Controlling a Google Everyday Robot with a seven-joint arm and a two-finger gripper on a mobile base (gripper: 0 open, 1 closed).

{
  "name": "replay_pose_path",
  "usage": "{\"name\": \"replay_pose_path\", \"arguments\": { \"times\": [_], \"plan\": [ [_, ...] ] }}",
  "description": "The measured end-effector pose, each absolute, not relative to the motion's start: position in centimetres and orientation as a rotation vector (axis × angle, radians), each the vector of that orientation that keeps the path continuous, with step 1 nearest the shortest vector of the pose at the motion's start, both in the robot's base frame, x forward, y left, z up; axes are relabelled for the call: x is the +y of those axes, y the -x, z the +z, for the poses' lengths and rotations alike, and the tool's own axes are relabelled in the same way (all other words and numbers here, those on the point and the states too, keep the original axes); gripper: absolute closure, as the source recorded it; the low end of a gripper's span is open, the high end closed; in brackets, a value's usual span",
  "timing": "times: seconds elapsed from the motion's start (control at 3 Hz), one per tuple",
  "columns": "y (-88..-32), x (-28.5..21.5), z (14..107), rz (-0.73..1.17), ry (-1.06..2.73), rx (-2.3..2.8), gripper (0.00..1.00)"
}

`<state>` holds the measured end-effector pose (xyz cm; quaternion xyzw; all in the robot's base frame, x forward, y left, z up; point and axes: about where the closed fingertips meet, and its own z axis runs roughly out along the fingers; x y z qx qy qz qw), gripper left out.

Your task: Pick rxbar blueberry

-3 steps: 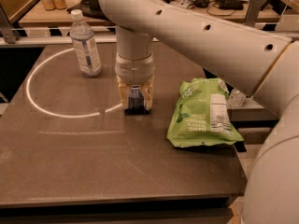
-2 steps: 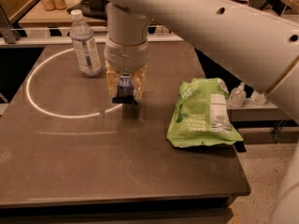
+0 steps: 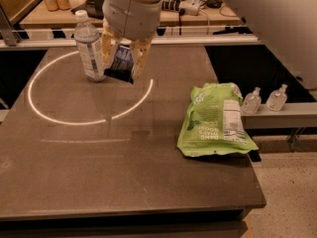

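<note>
My gripper (image 3: 122,63) hangs above the far left part of the dark table (image 3: 124,172), lifted off its surface. It is shut on the rxbar blueberry (image 3: 120,63), a small dark navy-blue bar with white print, held between the two tan fingers (image 3: 140,56) and tilted. The bar is in the air, just right of the clear plastic water bottle (image 3: 89,46).
A large light-green snack bag (image 3: 215,120) lies on the table's right side. A bright ring of light (image 3: 34,103) marks the table's left part. Two small bottles (image 3: 265,100) stand on a ledge at right. A desk with cables lies beyond the table.
The gripper has risen from the table with the blue bar in it and moved left toward the water bottle. The view has not shifted.
</note>
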<state>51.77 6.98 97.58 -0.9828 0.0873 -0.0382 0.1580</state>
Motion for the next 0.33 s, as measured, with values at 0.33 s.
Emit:
{"name": "replay_pose_path", "arguments": {
  "times": [0.33],
  "plan": [
    [-52.10, 7.40, 97.95, -0.128, 2.790, 0.256, 1.00]
  ]
}}
